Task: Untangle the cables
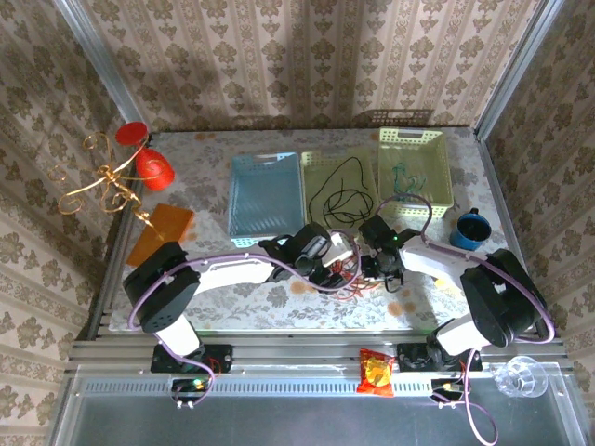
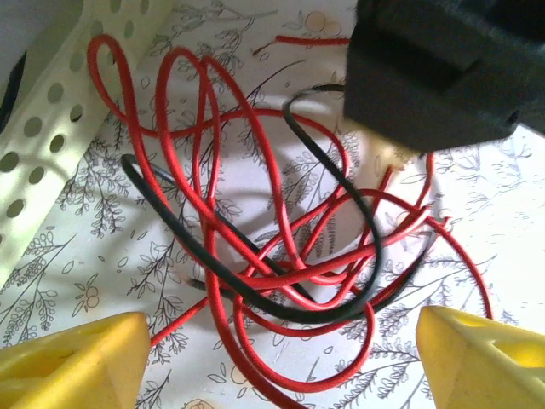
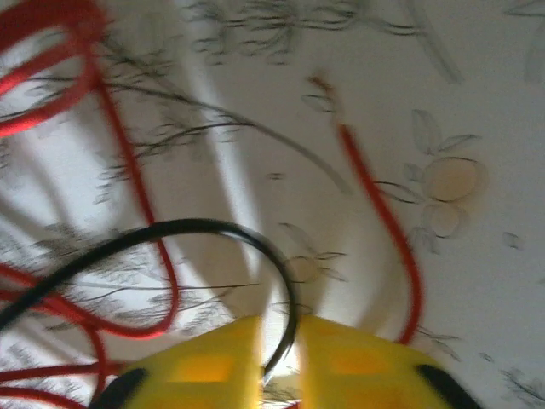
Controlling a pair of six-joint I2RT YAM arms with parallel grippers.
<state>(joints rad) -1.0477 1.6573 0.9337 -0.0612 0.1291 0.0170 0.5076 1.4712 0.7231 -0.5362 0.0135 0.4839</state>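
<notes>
Red-and-black cable tangle (image 2: pixel 281 256) lies just beside the perforated basket (image 2: pixel 43 128). Left gripper (image 2: pixel 272 362) spread wide, tangle straight ahead between its fingertips. Right gripper (image 3: pixel 279 362) pinching 1 black cable (image 3: pixel 213 228) that arcs back into the tangle. I'd pull it away from the basket.

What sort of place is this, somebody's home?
Probably a robot test booth dressed like a home: wallpapered panels set in a metal frame, with a left arm and right arm bolted at the table edge, over tangled cables.
</notes>
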